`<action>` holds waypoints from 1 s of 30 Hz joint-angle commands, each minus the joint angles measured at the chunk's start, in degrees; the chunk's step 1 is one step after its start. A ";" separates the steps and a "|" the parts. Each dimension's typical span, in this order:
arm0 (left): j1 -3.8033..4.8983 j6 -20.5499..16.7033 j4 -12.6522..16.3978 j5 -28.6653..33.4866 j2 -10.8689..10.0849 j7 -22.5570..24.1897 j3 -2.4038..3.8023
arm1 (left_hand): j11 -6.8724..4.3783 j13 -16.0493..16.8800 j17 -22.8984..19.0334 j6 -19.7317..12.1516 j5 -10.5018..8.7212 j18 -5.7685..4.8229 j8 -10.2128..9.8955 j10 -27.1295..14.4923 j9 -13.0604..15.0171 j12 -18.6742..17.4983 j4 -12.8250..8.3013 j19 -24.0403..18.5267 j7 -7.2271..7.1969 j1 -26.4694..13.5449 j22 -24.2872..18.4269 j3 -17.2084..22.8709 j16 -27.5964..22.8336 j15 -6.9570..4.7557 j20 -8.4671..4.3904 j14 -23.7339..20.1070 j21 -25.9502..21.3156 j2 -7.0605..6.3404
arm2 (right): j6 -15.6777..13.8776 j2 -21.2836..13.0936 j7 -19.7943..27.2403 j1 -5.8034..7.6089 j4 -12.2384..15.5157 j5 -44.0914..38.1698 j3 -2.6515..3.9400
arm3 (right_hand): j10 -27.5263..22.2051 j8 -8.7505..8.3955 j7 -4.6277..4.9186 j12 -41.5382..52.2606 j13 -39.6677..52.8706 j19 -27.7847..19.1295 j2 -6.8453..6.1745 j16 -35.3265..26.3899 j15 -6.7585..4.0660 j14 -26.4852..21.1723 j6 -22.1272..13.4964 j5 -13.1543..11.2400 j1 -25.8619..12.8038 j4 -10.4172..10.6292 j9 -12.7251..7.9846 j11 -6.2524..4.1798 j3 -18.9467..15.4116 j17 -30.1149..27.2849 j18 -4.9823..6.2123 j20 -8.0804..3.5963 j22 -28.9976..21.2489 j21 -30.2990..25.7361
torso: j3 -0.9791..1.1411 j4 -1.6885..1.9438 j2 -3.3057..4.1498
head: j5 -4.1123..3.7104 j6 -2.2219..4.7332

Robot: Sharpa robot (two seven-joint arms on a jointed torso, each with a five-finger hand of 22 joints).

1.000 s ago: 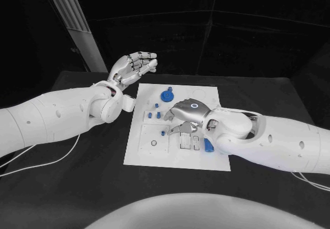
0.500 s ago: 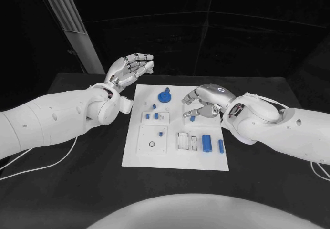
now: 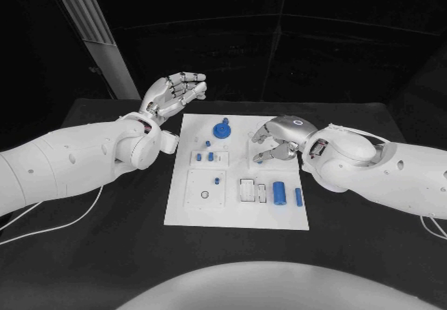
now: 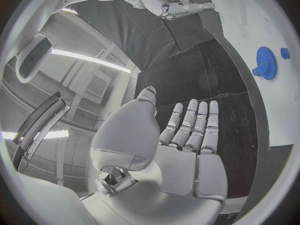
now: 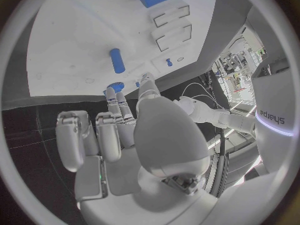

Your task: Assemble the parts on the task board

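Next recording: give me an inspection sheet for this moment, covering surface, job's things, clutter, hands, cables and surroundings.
Surface: black table, dark and matte.
Job's things: white task board lies in the middle of the table. Blue gear stands near its far edge; two blue cylinders lie side by side near its right edge; smaller blue parts sit left of centre.
Clutter: nothing seen.
Hands: left hand raised beyond the board's far left corner, fingers apart, holding nothing. Right hand over the board's far right part, fingers curled; it holds nothing.
Cables: white cable runs under the left arm on the table.
Surroundings: dark room; a pale post behind the table.
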 commanded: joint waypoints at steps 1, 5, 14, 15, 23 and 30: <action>0.08 0.50 0.02 0.20 -0.01 9.81 0.04 | -0.09 -0.07 -0.06 -0.38 0.39 -0.82 0.27 -0.46 -0.07 0.39 0.02 0.35 7.91 -0.01 -0.06 -0.28 0.24 0.02 -0.09 -0.30 -0.30 0.65 | 4.80 0.35 -4.06 -0.05 -0.19 -2.27 0.00 | -0.42 -0.01 -0.47 0.27 -0.01 5.56 -0.18 0.14 -0.36 5.94 -0.01 0.14 -0.47 -0.05 -0.01 -0.17 0.33 15.05 -0.22 -0.47 14.79 -0.27 | 0.00 0.03 0.02 | -0.01 0.01; 0.08 0.51 0.05 0.20 -0.01 9.80 0.04 | -0.07 -0.10 -0.20 -0.47 0.40 -0.83 0.38 -0.55 -0.09 0.51 0.02 0.35 7.91 -0.02 -0.08 -0.35 0.34 0.03 -0.10 -0.36 -0.32 0.75 | 6.16 0.75 -5.92 -0.18 -0.49 -2.88 -0.01 | -0.48 -0.09 -0.62 0.37 0.01 5.60 0.18 0.14 -0.54 5.94 -0.23 0.14 -0.16 -0.24 -0.05 -0.35 0.83 15.05 -0.24 -0.64 14.81 -0.22 | 0.00 -0.04 -0.01 | 0.04 0.02; 0.08 0.51 0.05 0.20 -0.01 9.78 0.04 | -0.07 -0.10 -0.20 -0.47 0.40 -0.83 0.38 -0.55 -0.09 0.51 0.02 0.35 7.91 -0.02 -0.08 -0.35 0.34 0.03 -0.10 -0.36 -0.32 0.75 | 8.47 1.51 -8.59 -0.37 -1.14 -3.50 -0.02 | 0.64 0.44 -1.46 1.39 0.18 5.84 2.01 0.14 -1.07 5.94 0.73 0.13 3.10 -1.12 0.15 -1.09 2.38 15.05 -0.34 -1.20 14.96 0.09 | -0.02 0.03 -0.01 | -0.07 0.06; 0.08 0.51 0.05 0.20 -0.01 9.78 0.04 | -0.07 -0.10 -0.20 -0.47 0.40 -0.83 0.38 -0.55 -0.09 0.51 0.02 0.35 7.91 -0.02 -0.08 -0.35 0.34 0.03 -0.10 -0.36 -0.32 0.75 | 8.79 1.62 -8.72 -0.38 -1.21 -3.51 -0.02 | 1.22 0.62 -1.70 1.70 0.24 5.88 2.27 0.14 -1.20 5.94 1.13 0.13 3.56 -1.21 0.21 -1.29 2.54 15.05 -0.36 -1.31 14.99 0.15 | -0.01 0.03 -0.01 | -0.08 0.06; 0.08 0.53 0.09 0.20 -0.01 9.71 0.04 | -0.07 -0.10 -0.20 -0.47 0.40 -0.83 0.38 -0.55 -0.09 0.51 0.02 0.35 7.91 -0.02 -0.08 -0.35 0.34 0.03 -0.10 -0.36 -0.32 0.75 | 10.32 2.51 -9.02 -0.59 -1.87 -3.57 -0.02 | 3.76 1.16 -2.70 2.62 0.12 5.96 3.40 0.14 -2.01 5.94 2.76 0.13 5.36 -0.95 0.32 -2.25 2.98 15.05 -0.39 -2.11 15.04 0.27 | -0.03 0.02 -0.03 | -0.12 0.08; 0.08 0.51 0.08 0.20 0.01 9.70 0.04 | -0.07 -0.10 -0.20 -0.47 0.40 -0.83 0.38 -0.55 -0.09 0.51 0.02 0.35 7.91 -0.02 -0.08 -0.35 0.34 0.03 -0.10 -0.36 -0.32 0.75 | 10.23 3.00 -8.71 -0.79 -2.13 -3.58 -0.03 | 4.06 1.12 -2.78 2.61 0.03 5.95 3.64 0.14 -2.12 5.94 2.86 0.13 5.73 -0.84 0.27 -2.36 3.07 15.05 -0.39 -2.26 15.03 0.24 | -0.02 -0.03 -0.01 | -0.07 0.18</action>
